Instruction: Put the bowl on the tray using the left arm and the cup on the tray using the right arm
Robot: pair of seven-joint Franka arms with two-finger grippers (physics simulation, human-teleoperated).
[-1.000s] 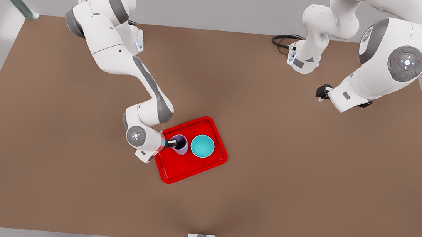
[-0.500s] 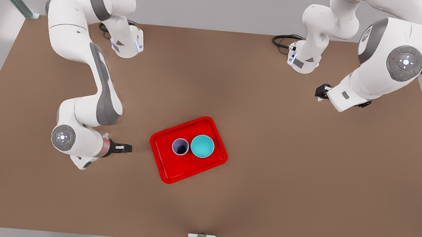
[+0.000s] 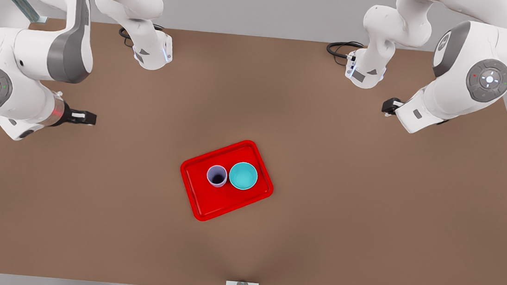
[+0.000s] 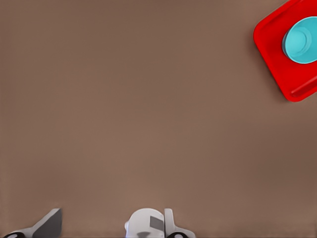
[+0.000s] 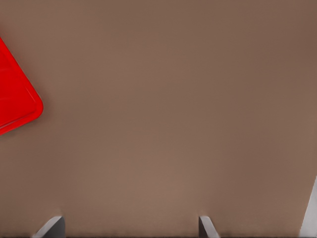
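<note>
tray [image 3: 210,203] of bright red lay just below the frame's centre on the brown table [image 3: 318,242]. cup [image 3: 217,175] and bowl [image 3: 243,176] stood upright on it, side by side, bowl toward the front view's right. right gripper [image 3: 84,118] hung at mid-left, well apart from the tray, fingers [image 5: 49,227] spread and empty. left gripper [image 3: 390,106] waited upper right, fingers [image 4: 47,224] parted, empty too.

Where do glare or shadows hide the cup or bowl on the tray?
Front view: soft even light, no glare on the red tray; the lavender cup is dark inside, the teal bowl evenly lit; the table darkens slightly around the tray. Left wrist view: bowl cropped by the frame edge, unshadowed.
</note>
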